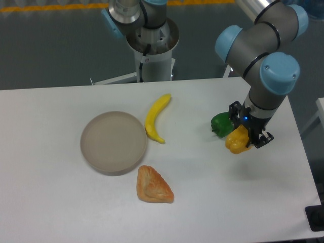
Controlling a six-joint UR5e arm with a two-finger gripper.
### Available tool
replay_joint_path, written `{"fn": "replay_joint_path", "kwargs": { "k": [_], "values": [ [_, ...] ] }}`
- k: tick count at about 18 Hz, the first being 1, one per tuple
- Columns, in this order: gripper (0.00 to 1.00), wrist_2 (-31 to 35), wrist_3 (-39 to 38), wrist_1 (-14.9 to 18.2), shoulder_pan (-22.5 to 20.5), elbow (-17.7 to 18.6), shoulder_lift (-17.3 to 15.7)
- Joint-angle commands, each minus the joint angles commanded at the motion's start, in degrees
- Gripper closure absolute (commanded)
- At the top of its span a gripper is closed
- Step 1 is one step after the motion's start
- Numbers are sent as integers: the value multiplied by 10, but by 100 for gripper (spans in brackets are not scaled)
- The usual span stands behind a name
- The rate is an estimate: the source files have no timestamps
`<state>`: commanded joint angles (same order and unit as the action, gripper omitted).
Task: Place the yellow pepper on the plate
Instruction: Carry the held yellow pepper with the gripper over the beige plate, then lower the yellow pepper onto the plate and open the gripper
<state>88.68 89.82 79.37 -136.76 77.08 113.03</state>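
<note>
The yellow pepper (pixel 236 141) is at the right of the table, a small lobed yellow-orange piece. My gripper (pixel 246 132) comes down on it from above and its black fingers are shut around it. I cannot tell whether the pepper touches the table. The plate (pixel 114 142) is a round beige-grey dish at the left of the table, far from the gripper, with nothing on it.
A green pepper (pixel 221 124) lies just left of the yellow pepper, touching or nearly touching it. A yellow banana (pixel 156 118) lies right of the plate. An orange-brown triangular pastry (pixel 153 186) lies below the plate's right side. The table's right edge is near the gripper.
</note>
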Motion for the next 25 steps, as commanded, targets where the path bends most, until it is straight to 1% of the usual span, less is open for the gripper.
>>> {"fn": "replay_joint_path", "kwargs": {
  "k": [2, 5, 9, 11, 12, 13, 14, 15, 16, 17, 18, 19, 21, 23, 25],
  "values": [
    [79, -2, -2, 1, 5, 1, -1],
    [79, -2, -23, 4, 28, 1, -1],
    [78, -3, -67, 5, 72, 5, -4],
    [78, -4, -110, 6, 111, 18, -9],
    [78, -4, -123, 5, 126, 18, -9],
    [78, -5, -146, 5, 149, 19, -9],
    [78, -13, -162, 5, 165, 19, -9],
    [78, -35, -189, 4, 185, 22, -7],
    [78, -52, -215, -1, 205, 34, -5],
    [78, -53, -237, -6, 227, 40, -4],
    [78, -54, -244, -6, 254, 47, -4],
    [78, -54, -245, -6, 268, 56, -4],
    [78, -50, -245, -12, 286, 87, -7],
    [76, -47, -246, -41, 297, 107, -7],
    [74, -47, -245, -62, 309, 130, -11]
  ]
}}
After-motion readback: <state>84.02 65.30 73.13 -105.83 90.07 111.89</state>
